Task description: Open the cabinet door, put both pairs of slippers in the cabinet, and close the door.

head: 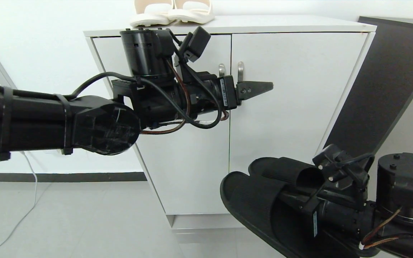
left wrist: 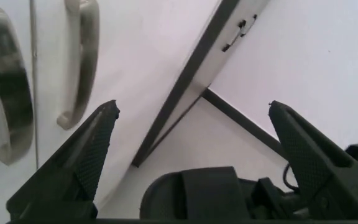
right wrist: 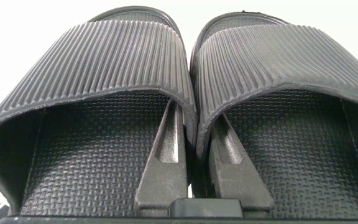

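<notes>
black slippers: the pair is up off the floor, held low in front of the cabinet's right door, soles side by side

right gripper: clamped on them. One finger sits inside each slipper and the two inner walls are pinched together between the fingers

cabinet: white, both doors shut, two metal handles next to each other at the centre seam

cream slippers: second pair, sitting on top of the cabinet near its left end, untouched

left gripper: fingers spread wide with nothing in them, up at handle height. In the left wrist view the handles are off to one side of the open jaws, not between them

step: I'd say door opening, which hasn't happened yet

next move: probably slide the open fingers around one handle, squeeze, then pull along the door's swing

watch out: the held slippers hang right by the right door, so that arm may need to back off first
</notes>
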You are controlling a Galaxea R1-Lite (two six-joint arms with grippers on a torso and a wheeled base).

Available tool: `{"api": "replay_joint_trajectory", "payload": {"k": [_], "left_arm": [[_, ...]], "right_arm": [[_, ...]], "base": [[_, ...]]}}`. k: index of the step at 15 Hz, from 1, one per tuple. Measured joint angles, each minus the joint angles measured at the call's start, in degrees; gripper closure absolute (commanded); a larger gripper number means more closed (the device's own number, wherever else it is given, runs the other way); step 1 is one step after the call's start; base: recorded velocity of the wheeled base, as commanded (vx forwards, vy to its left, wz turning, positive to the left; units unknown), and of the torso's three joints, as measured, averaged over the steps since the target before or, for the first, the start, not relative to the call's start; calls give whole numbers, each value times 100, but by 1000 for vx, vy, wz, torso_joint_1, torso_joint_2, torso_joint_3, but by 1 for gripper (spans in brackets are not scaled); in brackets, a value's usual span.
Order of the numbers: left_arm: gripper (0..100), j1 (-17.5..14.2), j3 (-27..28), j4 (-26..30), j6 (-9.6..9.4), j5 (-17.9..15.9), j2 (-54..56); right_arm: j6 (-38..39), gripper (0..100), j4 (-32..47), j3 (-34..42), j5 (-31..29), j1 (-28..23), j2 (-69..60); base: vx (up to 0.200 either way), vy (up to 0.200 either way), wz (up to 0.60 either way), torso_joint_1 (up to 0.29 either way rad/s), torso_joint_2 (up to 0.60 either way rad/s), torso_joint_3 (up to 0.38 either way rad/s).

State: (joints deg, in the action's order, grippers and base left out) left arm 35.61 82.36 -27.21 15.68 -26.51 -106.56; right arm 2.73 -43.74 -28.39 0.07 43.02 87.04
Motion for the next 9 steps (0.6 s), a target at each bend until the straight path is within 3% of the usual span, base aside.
{"api": "replay_joint_trajectory", "payload": {"k": [3, 9], "left_arm": [[0, -30, 50, -13, -110, 232, -91], [0, -74, 118, -84, -134, 477, -111]], "right_arm": [[0, 100, 0, 0, 46, -5, 26], [-2, 100, 0, 12, 46, -16, 46]], "base": [[0, 0, 0, 0, 0, 0], [0, 0, 0, 0, 0, 0]]}}
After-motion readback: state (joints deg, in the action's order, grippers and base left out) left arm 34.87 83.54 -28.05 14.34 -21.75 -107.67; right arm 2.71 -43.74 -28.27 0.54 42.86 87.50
